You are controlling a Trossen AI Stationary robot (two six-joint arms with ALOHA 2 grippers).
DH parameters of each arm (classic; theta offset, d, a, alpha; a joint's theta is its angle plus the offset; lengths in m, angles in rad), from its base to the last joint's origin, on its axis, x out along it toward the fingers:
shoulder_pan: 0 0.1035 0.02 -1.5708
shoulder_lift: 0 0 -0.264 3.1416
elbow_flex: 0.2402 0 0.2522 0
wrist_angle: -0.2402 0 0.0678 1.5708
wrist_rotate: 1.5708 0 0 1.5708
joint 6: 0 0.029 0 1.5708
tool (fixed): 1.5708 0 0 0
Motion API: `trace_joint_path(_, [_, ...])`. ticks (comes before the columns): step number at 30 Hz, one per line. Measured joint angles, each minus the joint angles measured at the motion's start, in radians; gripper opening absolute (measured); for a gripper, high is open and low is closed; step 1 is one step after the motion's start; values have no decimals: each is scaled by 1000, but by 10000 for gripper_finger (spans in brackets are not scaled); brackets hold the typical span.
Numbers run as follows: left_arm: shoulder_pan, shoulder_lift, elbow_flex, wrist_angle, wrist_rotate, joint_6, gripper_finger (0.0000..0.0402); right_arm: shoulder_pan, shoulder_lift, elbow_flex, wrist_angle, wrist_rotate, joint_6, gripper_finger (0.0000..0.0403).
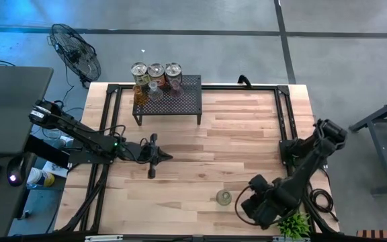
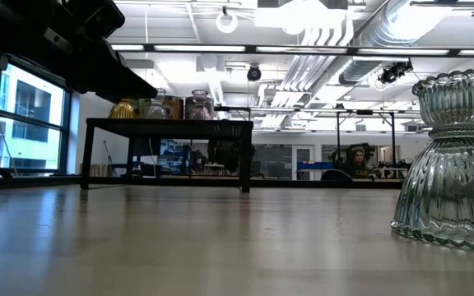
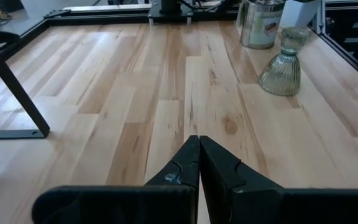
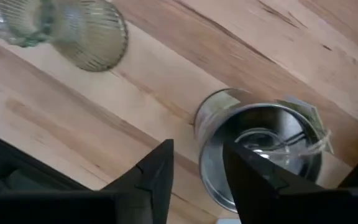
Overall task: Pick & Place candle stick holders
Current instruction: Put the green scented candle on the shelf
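An olive glass holder [image 1: 224, 197] stands upright on its wide foot on the table near the front edge. It also shows in the low view [image 2: 449, 160], the left wrist view [image 3: 283, 59] and the right wrist view [image 4: 73, 28]. Several other holders, silver-topped [image 1: 156, 70], amber [image 1: 138, 93] and pink [image 1: 177, 85], stand on the black rack [image 1: 180, 101]. My left gripper [image 1: 154, 156] is shut and empty over the table's left middle [image 3: 199, 155]. My right gripper [image 4: 197, 177] is open at the front right, its fingers on either side of a silver tin's rim [image 4: 207, 124].
The silver tin [image 3: 260, 23] stands right of the olive holder, with something clear inside it. A small green plant [image 1: 294, 225] is at the front right corner. The rack stands at the far edge on legs [image 3: 17, 93]. Bare wood [image 1: 234, 148] lies between the arms.
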Motion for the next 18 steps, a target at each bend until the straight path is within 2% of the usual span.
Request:
trace_joint_path(4, [0, 0, 0, 0, 6, -11, 3, -5, 26, 0, -2, -21, -10, 117])
trace_joint_path(13, [0, 0, 0, 0, 6, -30, 3, -32, 78, 3, -4, -80, -106, 39])
trace_joint_path(18, [0, 0, 0, 0, 6, -31, 3, -73, 61, 0, -33, -17, -212, 5])
